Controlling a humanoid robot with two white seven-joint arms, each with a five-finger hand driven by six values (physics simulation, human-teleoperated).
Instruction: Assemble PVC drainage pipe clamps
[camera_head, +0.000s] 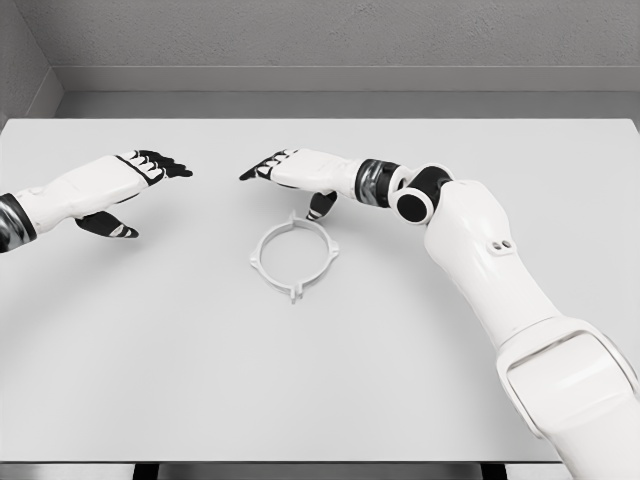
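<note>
Two white arms reach in over a pale grey table (120, 380), and a single white ring-shaped pipe clamp (293, 255) lies flat on it between them, nearer the right one.

Farthest left, the left hand (115, 185) comes in from the left edge with its forearm lying low over the tabletop. Its black-tipped fingers (165, 165) are stretched forward and slightly fanned, pointing toward the middle of the table, while the thumb hangs down and apart beneath the palm. It grips nothing. The clamp sits well to this hand's right and a little nearer the robot, clearly apart from it.

Next comes the clamp itself: a thin closed ring with small tabs sticking out around its rim, lying flat, with bare tabletop visible through its centre.

Just above it in the head view is the right hand (295, 175), its arm entering from the lower right corner and bending at the elbow so the forearm runs leftward. Its fingers are extended and loosely spread, pointing left toward the other hand, and its thumb (320, 205) dips down toward the ring's far edge. The thumb tip is just beside the clamp's upper rim; whether it touches cannot be told. This hand also holds nothing.

The fingertips of both hands face each other across a gap.
</note>
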